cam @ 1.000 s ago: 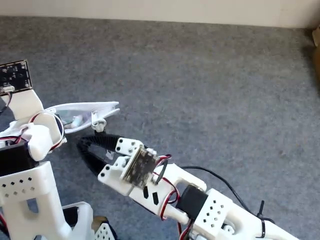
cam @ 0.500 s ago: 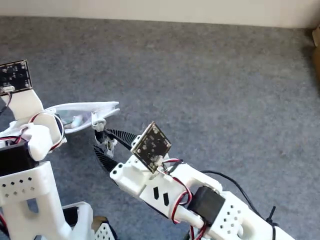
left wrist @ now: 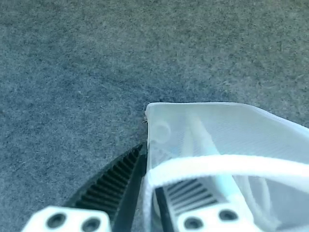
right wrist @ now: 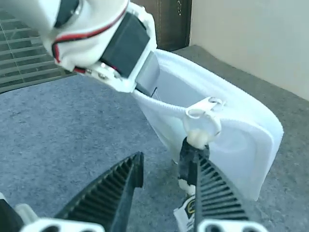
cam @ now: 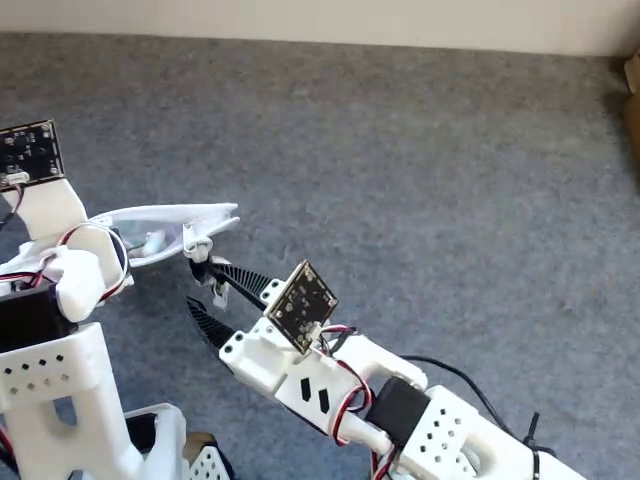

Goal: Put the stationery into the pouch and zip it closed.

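Note:
The white translucent pouch [cam: 165,222] hangs in the air, my left gripper [left wrist: 148,162] shut on its edge. Pens show through the pouch wall [left wrist: 217,140]. Its white zipper pull [cam: 197,243] dangles at the end facing the right arm. My right gripper [cam: 197,287] is open just below that pull. In the right wrist view the pull [right wrist: 205,110] hangs above one black finger [right wrist: 203,179], which touches the pull's dark cord [right wrist: 189,153]. The other finger [right wrist: 113,191] stands apart from the pouch [right wrist: 227,135]. A small tag [right wrist: 185,215] dangles under the cord.
Grey carpet [cam: 420,150] covers the whole surface and spreads wide beyond the arms. A pale wall strip [cam: 330,20] runs along the far edge. The left arm's white body [cam: 50,380] stands close beside the right arm's wrist [cam: 300,370].
My right gripper has rolled and shifted toward the pouch's zipper pull, its fingers now just under it. The left arm and pouch have stayed still.

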Robot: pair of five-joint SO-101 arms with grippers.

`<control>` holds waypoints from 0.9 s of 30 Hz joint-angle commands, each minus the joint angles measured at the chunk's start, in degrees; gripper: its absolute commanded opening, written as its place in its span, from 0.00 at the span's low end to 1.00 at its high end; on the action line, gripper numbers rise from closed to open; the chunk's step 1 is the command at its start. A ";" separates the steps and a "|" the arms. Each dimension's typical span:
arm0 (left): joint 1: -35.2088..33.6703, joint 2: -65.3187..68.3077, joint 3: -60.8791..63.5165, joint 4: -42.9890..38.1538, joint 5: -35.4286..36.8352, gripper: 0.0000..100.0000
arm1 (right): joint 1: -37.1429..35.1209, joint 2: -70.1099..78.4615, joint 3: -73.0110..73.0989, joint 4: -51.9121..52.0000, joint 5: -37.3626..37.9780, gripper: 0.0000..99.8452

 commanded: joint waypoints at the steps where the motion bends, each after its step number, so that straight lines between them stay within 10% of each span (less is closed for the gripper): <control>1: -0.66 0.75 0.75 -0.88 -0.53 0.01 | 1.89 -1.01 -0.13 -2.68 -0.62 0.15; 27: -0.66 0.75 0.75 -0.88 -0.53 0.01 | 4.35 12.97 -2.86 -11.47 -10.81 0.15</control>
